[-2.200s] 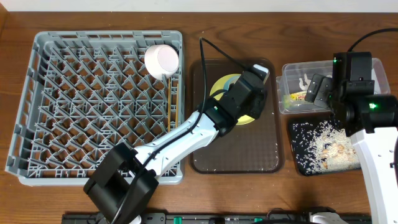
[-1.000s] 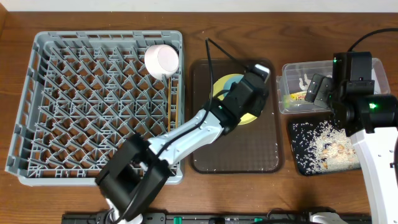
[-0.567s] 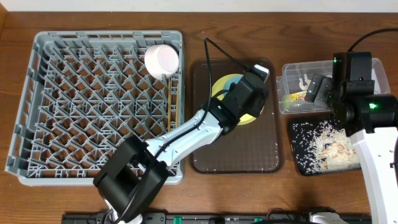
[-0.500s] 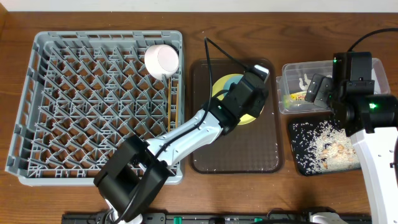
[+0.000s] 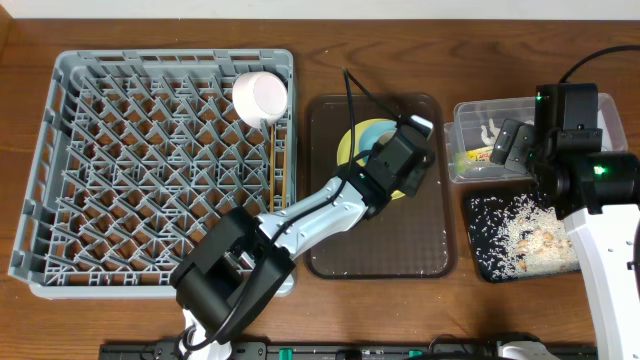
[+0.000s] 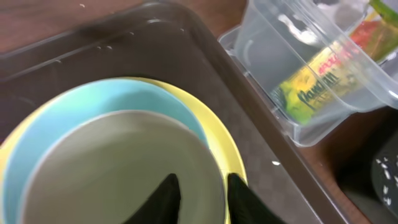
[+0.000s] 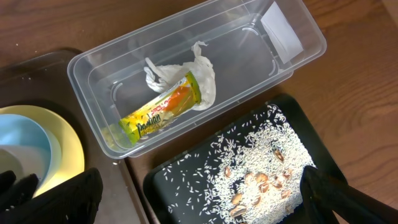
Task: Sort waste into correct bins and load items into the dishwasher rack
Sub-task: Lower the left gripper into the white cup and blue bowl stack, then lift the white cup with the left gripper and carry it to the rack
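Overhead, the left arm reaches from the near edge of the tabletop (image 5: pixel 400 40) across a corner of the grey rack (image 5: pixel 150 160) to the brown tray (image 5: pixel 400 245). Its wrist is bent down over the stacked dishes there. The left end effector (image 6: pixel 205 199) has its fingers a little apart, one inside the white bowl (image 6: pixel 118 168) and one outside, with the rim between them. I cannot tell whether they pinch it.

The white bowl sits nested in the light blue bowl (image 6: pixel 155 99), which rests on the yellow plate (image 6: pixel 225 140). The right end effector (image 7: pixel 202 199) hangs spread wide and holds nothing, above the clear tub (image 7: pixel 249 43) and the black tray (image 7: pixel 180 186).

A wrapper (image 7: pixel 163 109) and a tissue (image 7: pixel 202 74) lie in the tub, and rice (image 7: pixel 261 162) is scattered on the black tray. A white cup (image 5: pixel 260 97) lies in the rack's far right corner.
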Robot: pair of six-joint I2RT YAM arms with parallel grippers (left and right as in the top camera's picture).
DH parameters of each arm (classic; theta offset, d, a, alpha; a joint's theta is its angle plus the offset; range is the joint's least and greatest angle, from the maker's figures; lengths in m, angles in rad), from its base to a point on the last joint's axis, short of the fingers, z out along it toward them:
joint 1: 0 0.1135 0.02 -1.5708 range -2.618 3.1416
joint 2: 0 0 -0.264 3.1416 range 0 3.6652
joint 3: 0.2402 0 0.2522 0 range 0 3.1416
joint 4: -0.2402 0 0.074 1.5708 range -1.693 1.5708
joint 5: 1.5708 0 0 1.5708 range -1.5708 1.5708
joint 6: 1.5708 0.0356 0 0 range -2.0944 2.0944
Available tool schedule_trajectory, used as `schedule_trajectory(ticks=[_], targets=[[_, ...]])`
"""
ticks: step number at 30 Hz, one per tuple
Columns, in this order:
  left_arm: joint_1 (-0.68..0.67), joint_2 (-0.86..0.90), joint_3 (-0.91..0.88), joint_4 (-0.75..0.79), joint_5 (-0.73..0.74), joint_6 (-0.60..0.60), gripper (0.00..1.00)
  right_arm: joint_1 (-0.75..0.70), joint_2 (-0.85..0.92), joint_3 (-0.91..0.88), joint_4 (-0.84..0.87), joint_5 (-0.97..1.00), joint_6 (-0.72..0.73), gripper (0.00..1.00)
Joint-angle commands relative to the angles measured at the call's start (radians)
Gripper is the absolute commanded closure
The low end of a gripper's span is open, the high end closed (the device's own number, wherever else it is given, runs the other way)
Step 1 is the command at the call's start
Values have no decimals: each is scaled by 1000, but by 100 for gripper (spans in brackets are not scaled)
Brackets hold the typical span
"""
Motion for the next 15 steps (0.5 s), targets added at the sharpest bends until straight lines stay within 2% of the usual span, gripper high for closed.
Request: schedule_trajectory(ticks=[1,2,5,10,15], targets=[[2,9,2,3,-44,18,81,0,-6,3,-2,16,-7,1],[2,9,2,3,-44,18,88,0,-6,3,-2,16,-7,1],[2,9,2,11,-45,18,94,0,-6,3,-2,16,-7,1],[3,-36,5,29,-58,18,94,0,-6,3,-2,16,-7,1],[27,-177,6,-8,-47,-12,94,0,-6,3,-2,16,-7,1]])
